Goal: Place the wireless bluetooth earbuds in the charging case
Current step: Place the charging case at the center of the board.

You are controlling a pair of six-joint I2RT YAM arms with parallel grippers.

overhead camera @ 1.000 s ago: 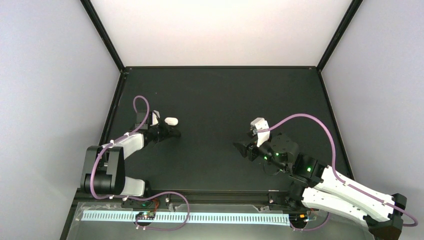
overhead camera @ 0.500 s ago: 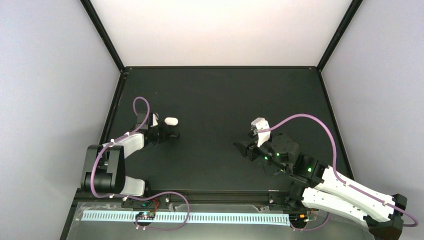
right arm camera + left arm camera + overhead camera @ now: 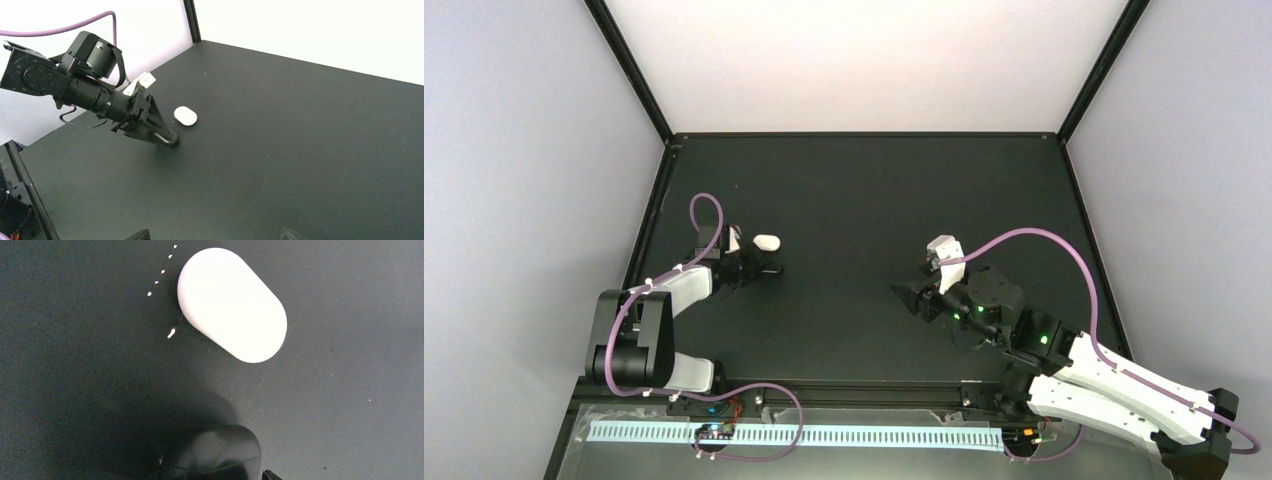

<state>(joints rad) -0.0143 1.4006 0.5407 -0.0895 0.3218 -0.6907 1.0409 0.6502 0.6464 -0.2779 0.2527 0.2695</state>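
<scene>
- Left gripper (image 3: 769,268) is reaching out low over the left part of the black table (image 3: 854,190), with its tip down at the surface. No view is showing clearly whether its jaws are apart or together, so I cannot tell.
- Right under that gripper's camera, something glossy and black with a fine seam across it is showing at the bottom edge of the left wrist view. Whether it is part of the gripper itself or something the fingers are touching cannot be told.
- Just beyond the tip, the white charging case (image 3: 766,242) is lying flat on the table with its lid down. It is lying near the gripper but apart from it, and is showing slantwise in the left wrist view.
- The wireless bluetooth earbuds are not showing in any view that I can make out.
- Well apart from the case, the right gripper (image 3: 215,233) is hanging over the right-centre of the table and facing toward the left arm (image 3: 75,80). Its jaws are standing wide apart with only bare table between them.
</scene>
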